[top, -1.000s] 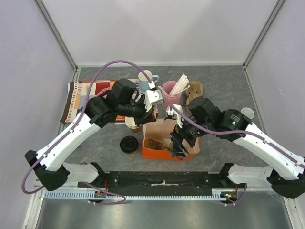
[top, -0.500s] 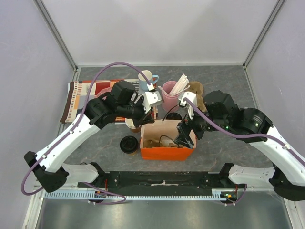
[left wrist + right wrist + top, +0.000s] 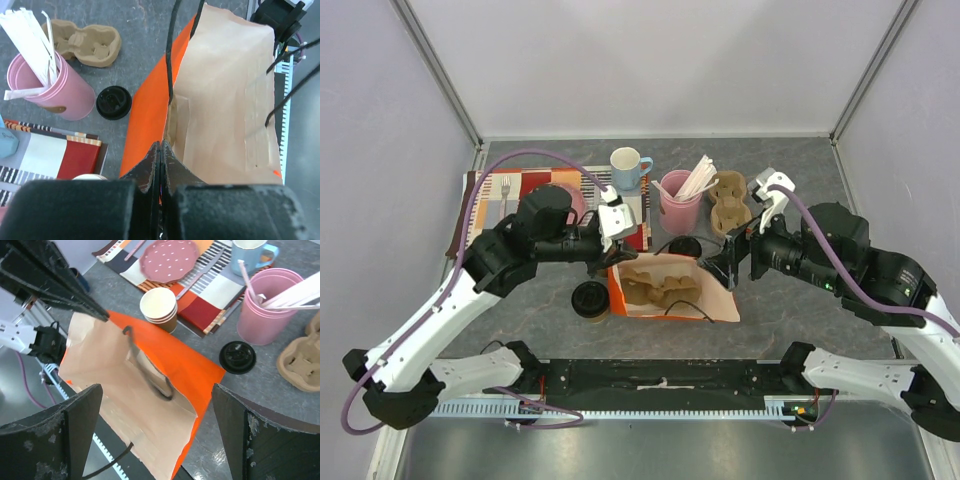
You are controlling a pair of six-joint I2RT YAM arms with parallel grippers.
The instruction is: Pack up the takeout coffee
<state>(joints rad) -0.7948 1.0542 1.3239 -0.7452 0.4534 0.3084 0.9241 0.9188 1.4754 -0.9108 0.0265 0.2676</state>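
The takeout coffee point(image 3: 590, 300), seen from above as a black lid, stands on the table just left of the orange paper bag point(image 3: 670, 292). The bag is open, and its brown inside shows in the left wrist view point(image 3: 225, 100) and the right wrist view point(image 3: 125, 385). My left gripper point(image 3: 611, 263) is shut on the bag's left rim point(image 3: 161, 150). My right gripper point(image 3: 730, 262) is open and empty at the bag's right side, its jaws wide apart above the bag's mouth point(image 3: 160, 405).
A loose black lid point(image 3: 685, 245) lies behind the bag. A pink cup of straws point(image 3: 680, 200), a pulp cup carrier point(image 3: 728, 200), a blue mug point(image 3: 628, 165) and a striped placemat point(image 3: 500, 195) stand at the back. Stacked paper cups point(image 3: 159, 307) stand by the bag.
My right gripper has come out of the bag and drawn back to the right, open. My left gripper has lifted the rim a little, and the bag's mouth now gapes wider.
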